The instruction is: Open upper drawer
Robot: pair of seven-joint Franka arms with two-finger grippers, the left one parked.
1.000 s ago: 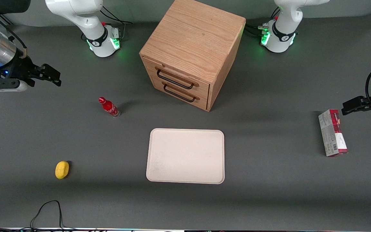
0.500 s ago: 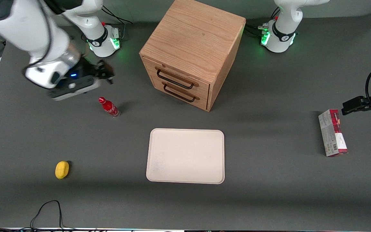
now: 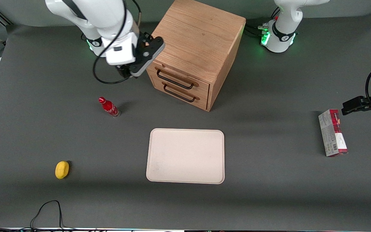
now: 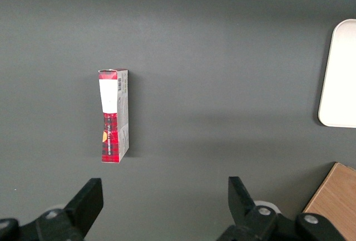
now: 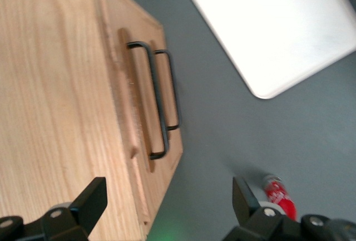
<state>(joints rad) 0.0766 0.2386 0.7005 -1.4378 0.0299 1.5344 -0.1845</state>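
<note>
Claw (image 3: 140,61) spread wide, hovering by cabinet (image 3: 195,35) corner. Upper drawer (image 3: 177,76) shut, directly above its twin (image 3: 180,91). Could easily snag the wrong handle, both sitting so close.

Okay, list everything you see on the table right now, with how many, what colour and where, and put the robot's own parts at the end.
cabinet: one, light oak, standing farther from the front camera than the tray
upper drawer: one, oak with a dark bar handle, shut, topmost in the cabinet front
lower drawer: one, oak with a dark bar handle, shut, just beneath
tray: one, cream, in front of the cabinet
bottle: one, red, upright beside the cabinet
yellow object: one, toward the working arm's end
carton: one, red and grey, lying toward the parked arm's end
gripper: one, black, open, above the cabinet's front corner, touching nothing
</note>
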